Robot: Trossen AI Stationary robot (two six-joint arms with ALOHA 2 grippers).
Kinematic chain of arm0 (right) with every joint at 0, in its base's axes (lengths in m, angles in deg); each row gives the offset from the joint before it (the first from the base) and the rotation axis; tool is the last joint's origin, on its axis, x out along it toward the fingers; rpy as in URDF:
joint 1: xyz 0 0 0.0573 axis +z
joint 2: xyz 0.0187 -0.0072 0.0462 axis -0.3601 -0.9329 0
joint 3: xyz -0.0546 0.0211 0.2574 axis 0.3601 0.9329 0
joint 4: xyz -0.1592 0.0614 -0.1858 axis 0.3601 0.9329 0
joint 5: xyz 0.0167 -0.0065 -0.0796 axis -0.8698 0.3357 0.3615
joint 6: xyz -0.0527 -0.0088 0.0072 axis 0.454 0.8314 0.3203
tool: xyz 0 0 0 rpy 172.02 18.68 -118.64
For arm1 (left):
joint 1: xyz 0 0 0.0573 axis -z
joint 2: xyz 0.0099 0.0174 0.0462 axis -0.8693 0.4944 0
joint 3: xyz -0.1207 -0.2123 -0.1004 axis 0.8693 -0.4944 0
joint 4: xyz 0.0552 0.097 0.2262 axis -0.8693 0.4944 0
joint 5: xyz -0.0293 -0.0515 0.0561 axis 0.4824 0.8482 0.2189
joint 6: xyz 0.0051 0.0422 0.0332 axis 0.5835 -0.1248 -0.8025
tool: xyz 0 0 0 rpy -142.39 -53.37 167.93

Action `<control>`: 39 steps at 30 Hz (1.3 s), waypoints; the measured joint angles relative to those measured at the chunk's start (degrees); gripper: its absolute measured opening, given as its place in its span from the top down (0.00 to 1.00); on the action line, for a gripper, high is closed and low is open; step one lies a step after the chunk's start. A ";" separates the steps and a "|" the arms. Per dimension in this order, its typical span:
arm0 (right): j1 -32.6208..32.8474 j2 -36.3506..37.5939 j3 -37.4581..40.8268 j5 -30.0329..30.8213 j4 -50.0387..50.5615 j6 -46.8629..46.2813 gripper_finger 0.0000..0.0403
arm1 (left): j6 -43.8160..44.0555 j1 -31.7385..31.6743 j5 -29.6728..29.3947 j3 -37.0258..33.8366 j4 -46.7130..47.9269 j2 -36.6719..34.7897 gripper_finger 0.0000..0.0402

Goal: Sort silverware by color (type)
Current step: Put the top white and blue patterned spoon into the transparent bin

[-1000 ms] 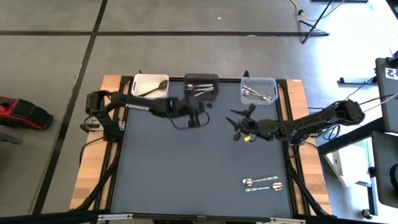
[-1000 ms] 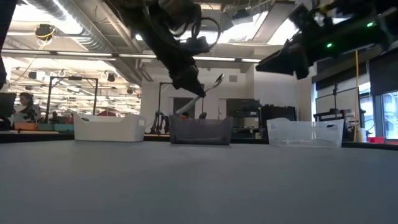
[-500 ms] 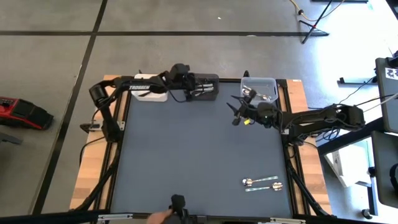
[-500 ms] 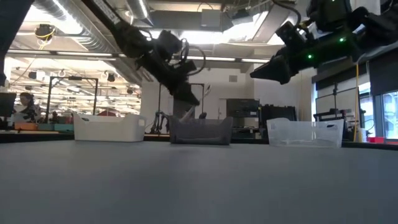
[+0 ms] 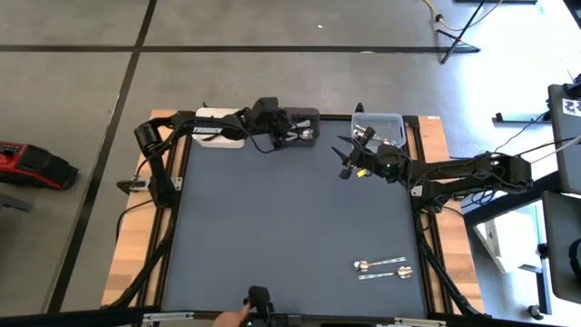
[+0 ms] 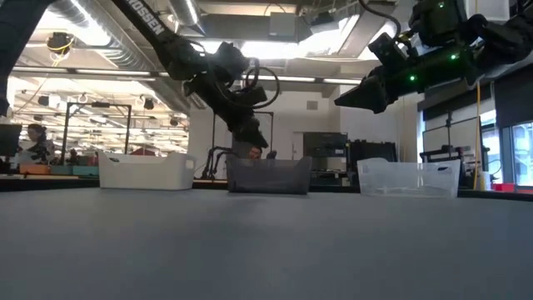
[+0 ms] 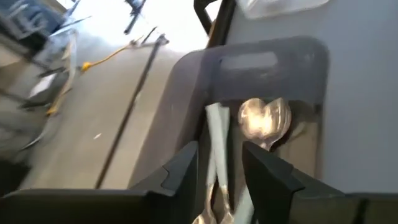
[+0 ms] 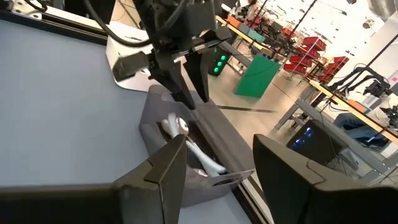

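My left gripper point(image 5: 292, 133) hangs open over the black bin point(image 5: 309, 115) at the far edge. Silver spoons point(image 7: 264, 118) lie inside that bin, below the fingers, and the gripper is empty. In the low view my left gripper point(image 6: 254, 137) is just above the bin point(image 6: 268, 177). My right gripper point(image 5: 344, 162) is open and empty in the air, on the near left side of the clear bin point(image 5: 390, 119), which holds silver spoons point(image 5: 370, 136). Two more silver spoons point(image 5: 382, 269) lie flat on the mat near the right near corner.
The white bin point(image 5: 211, 113) sits left of the black one, mostly covered by my left arm. All three bins line the far edge. A person's hand point(image 5: 231, 318) and a small dark object point(image 5: 260, 298) show at the near edge. The grey mat point(image 5: 272, 227) is bare in the middle.
My left gripper carried a silver spoon toward the far edge, stopped over the black bin and let go; the spoon dropped into the bin. My right gripper moved toward the far edge, closer to the clear bin, staying open.
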 joint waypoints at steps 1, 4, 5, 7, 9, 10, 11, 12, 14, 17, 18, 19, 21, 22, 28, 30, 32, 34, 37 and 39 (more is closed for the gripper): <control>0.00 -0.01 0.00 0.00 -0.04 0.00 0.56 | -0.03 0.64 -2.15 0.00 0.53 -0.30 0.69; 0.05 -0.02 0.00 -0.22 -0.03 -0.20 0.56 | -0.36 3.12 -4.76 0.00 3.78 -2.47 0.68; 0.09 0.00 0.00 -0.55 0.00 -0.53 0.56 | 0.14 4.08 -4.86 0.00 5.11 -3.41 0.68; 0.09 -0.01 0.00 -1.87 0.39 -1.77 0.56 | 2.37 6.08 -4.64 0.00 8.54 -5.23 0.68; 0.47 -0.01 0.00 -3.92 0.93 -2.50 0.56 | 5.34 8.27 -2.75 -0.10 11.42 -6.85 0.68; 1.05 -0.01 0.00 -4.61 1.24 -2.66 0.56 | 6.52 9.41 -1.17 -0.40 11.91 -7.35 0.68; 1.78 0.00 0.00 -4.84 1.55 -2.74 0.56 | 7.54 10.67 0.25 -0.75 11.64 -7.68 0.68; 2.82 0.00 0.00 -4.77 2.03 -2.70 0.56 | 8.23 12.15 1.29 -1.31 11.18 -7.82 0.68; 5.31 0.00 0.00 -4.15 2.57 -2.27 0.56 | 10.22 15.30 1.89 -2.93 10.02 -7.82 0.68; 9.78 0.00 0.00 -1.93 3.69 -1.68 0.56 | 13.84 20.67 -0.10 -5.79 5.63 -7.75 0.68; 11.31 0.00 0.00 -1.47 4.14 -1.72 0.56 | 14.91 22.60 -1.04 -6.63 3.81 -7.75 0.68; 12.78 0.00 0.00 -1.02 4.54 -1.83 0.56 | 15.74 24.58 -2.21 -7.44 1.60 -7.75 0.68; 15.99 0.00 0.00 -0.14 5.35 -3.72 0.56 | 16.81 28.62 -4.87 -8.34 -2.18 -7.75 0.68; 17.63 0.00 0.00 0.10 5.80 -5.20 0.56 | 16.80 30.64 -6.14 -8.35 -3.39 -7.74 0.68; 27.94 0.02 0.00 -0.19 11.72 -11.19 0.56 | 20.50 41.02 -11.55 -8.37 -3.35 -7.73 0.68; 31.95 0.24 -0.53 0.11 15.36 -14.34 0.56 | 22.30 44.21 -12.32 -8.37 -3.48 -7.73 0.68; 35.60 0.24 -2.72 0.13 21.52 -18.48 0.56 | 24.07 47.02 -13.81 -8.37 -3.50 -7.73 0.68; 38.99 0.24 -5.99 0.15 29.70 -22.84 0.56 | 25.11 49.28 -16.09 -8.37 -4.59 -7.73 0.68; 43.27 0.23 -11.98 0.90 43.16 -30.99 0.56 | 27.45 51.63 -18.26 -8.37 -6.15 -7.73 0.68; 45.76 0.24 -15.38 1.05 51.27 -36.91 0.56 | 29.76 52.62 -18.34 -8.37 -6.79 -7.73 0.68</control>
